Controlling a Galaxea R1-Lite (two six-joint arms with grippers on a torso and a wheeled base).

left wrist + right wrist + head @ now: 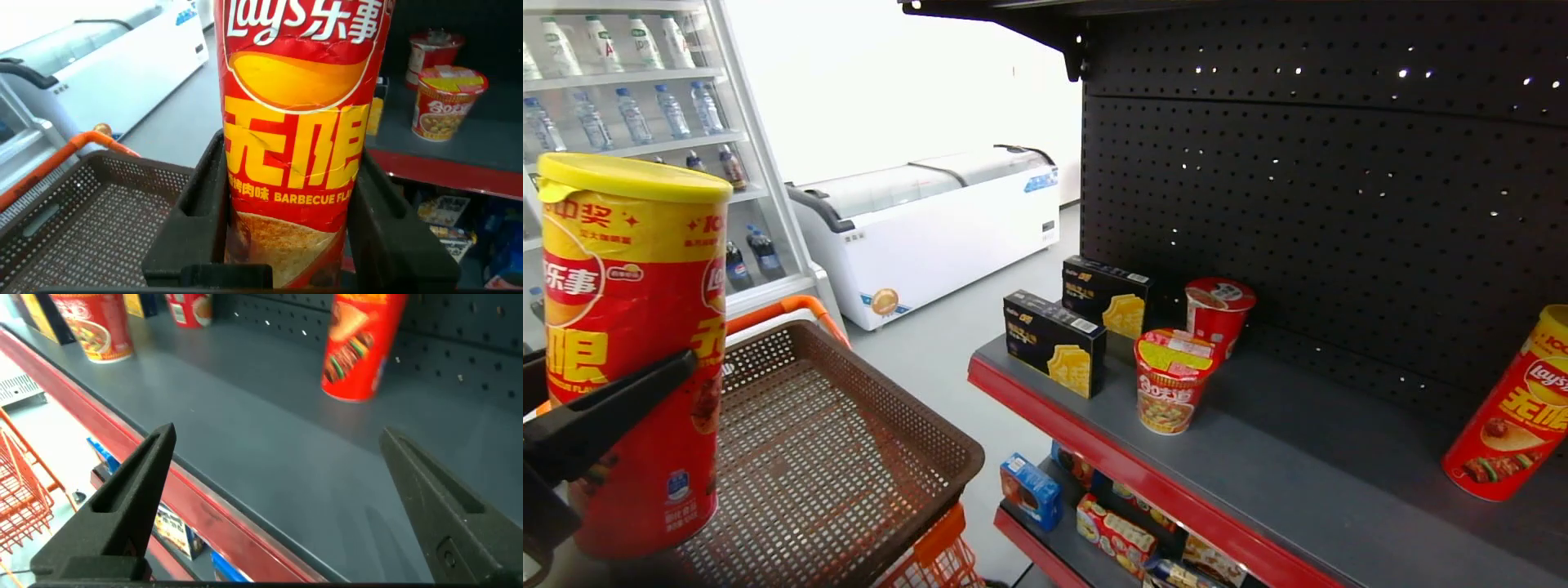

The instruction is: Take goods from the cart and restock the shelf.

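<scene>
Left gripper (286, 220): clamped on tall red-and-yellow cardboard chip can (633, 351), which is partly hidden behind its finger (605, 408).
Right gripper (278, 498): spread wide, empty, over grey metal shelf (245, 408).

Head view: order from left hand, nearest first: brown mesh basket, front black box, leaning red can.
1. Brown plastic mesh basket, beside the left hand.
2. Front black cardboard box, left end of shelf.
3. Leaning red tubular can, shelf's far right.

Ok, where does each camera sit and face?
Head view: on the head, facing down at basket and shelf; left gripper at left edge.
Left wrist view: on that wrist, along jaws shut on the held chip can.
Right wrist view: on that wrist, over the right gripper, jaws open, facing the shelf.
Shared: head and right wrist views show the leaning can.
</scene>
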